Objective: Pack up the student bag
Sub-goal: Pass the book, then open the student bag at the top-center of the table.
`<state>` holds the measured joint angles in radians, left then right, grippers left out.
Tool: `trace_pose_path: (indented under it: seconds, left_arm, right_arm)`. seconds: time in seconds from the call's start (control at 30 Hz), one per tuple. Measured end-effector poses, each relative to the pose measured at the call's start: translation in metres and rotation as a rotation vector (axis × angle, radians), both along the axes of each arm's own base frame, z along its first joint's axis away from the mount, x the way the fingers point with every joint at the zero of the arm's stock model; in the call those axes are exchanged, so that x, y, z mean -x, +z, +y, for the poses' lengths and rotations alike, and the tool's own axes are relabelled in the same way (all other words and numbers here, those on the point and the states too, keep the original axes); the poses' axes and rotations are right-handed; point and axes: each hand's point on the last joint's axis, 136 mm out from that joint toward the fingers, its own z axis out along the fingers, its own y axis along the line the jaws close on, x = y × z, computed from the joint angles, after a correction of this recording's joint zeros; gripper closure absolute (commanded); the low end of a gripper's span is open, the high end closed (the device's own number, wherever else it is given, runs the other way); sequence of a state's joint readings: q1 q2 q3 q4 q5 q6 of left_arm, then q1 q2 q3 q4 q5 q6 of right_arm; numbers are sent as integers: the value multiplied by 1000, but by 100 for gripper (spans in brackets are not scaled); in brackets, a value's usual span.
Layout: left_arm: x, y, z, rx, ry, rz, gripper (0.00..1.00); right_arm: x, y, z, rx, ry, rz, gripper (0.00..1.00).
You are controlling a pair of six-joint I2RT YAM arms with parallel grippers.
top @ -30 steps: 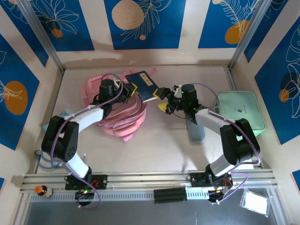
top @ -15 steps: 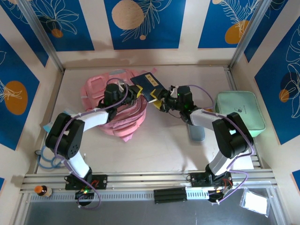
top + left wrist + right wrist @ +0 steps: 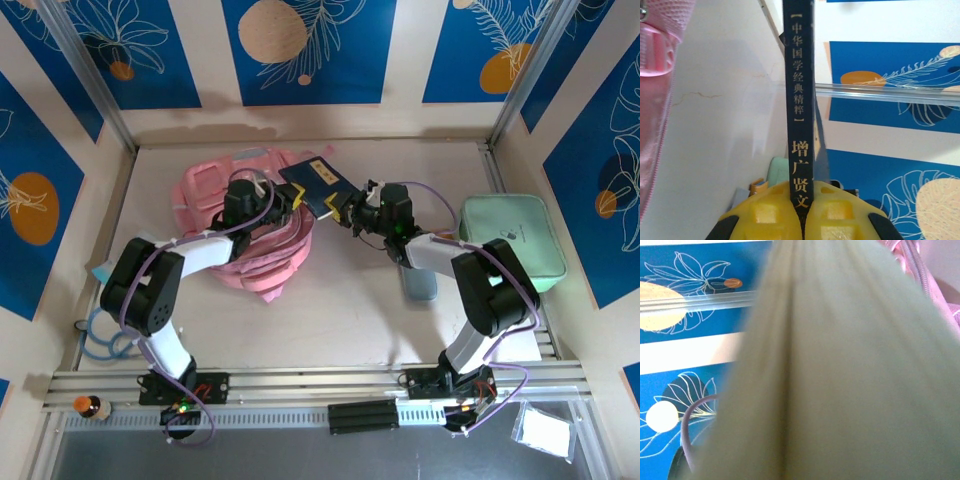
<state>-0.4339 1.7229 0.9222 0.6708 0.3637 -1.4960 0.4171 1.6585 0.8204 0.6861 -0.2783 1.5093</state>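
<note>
Top external view: the student bag lies slumped on the tabletop, far-left of centre, partly under the left forearm. A dark blue book is held up just right of the bag's far edge, between the two grippers.

Left gripper: in the left wrist view, its yellow fingers are clamped on the book's spine. The spine runs straight up the view from the fingers, so the book's long axis is across this gripper.

Right gripper: it sits at the book's near-right corner. Contact looks likely, but I cannot tell whether the fingers are pinching. The right wrist view is blurred by pale page edges, with pink bag fabric beyond them.

Key relation: the bag lies to the left of the book, on the left arm's side. Judgement: the book must travel leftward and down, spine-first, into an opening I cannot make out.

Count:
- bag: 1
- book: 1
- mint-green case: 1
- grey-blue pouch: 1
</note>
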Motion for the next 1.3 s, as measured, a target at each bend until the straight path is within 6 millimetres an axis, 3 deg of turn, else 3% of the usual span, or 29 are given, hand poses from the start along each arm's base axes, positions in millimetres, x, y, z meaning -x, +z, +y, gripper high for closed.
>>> trace_pose_path:
  seconds: [0.1, 0.2, 0.37, 0.57, 0.7, 0.8, 1.0, 1.3]
  left_arm:
    - [2, -10, 3, -57, -9, 2, 55]
    - [7, -18, 11, -150, -25, 1, 40]
    - [14, -17, 34, -411, -72, -39, 29]
    - [21, 13, 58, -789, -183, -166, 16]
    - [32, 3, 84, -1038, -264, -160, 5]
    - [47, -20, 101, -1169, -359, -109, 3]
    - [72, -59, 104, -1248, -590, -85, 6]
    - [79, -89, 116, -1379, -790, -50, 14]
  right_arm:
    - [3, -6, -2, 32, 4, 17, 100]
    - [4, -12, -12, 77, -8, 34, 100]
    - [6, -4, -33, 143, -37, 8, 100]
    - [12, 7, -56, 240, -79, -39, 100]
    - [16, 7, -65, 300, -95, -50, 100]
    - [18, 2, -68, 330, -96, -40, 100]
    - [21, -7, -73, 361, -99, -15, 100]
    - [21, -12, -73, 368, -96, 5, 100]
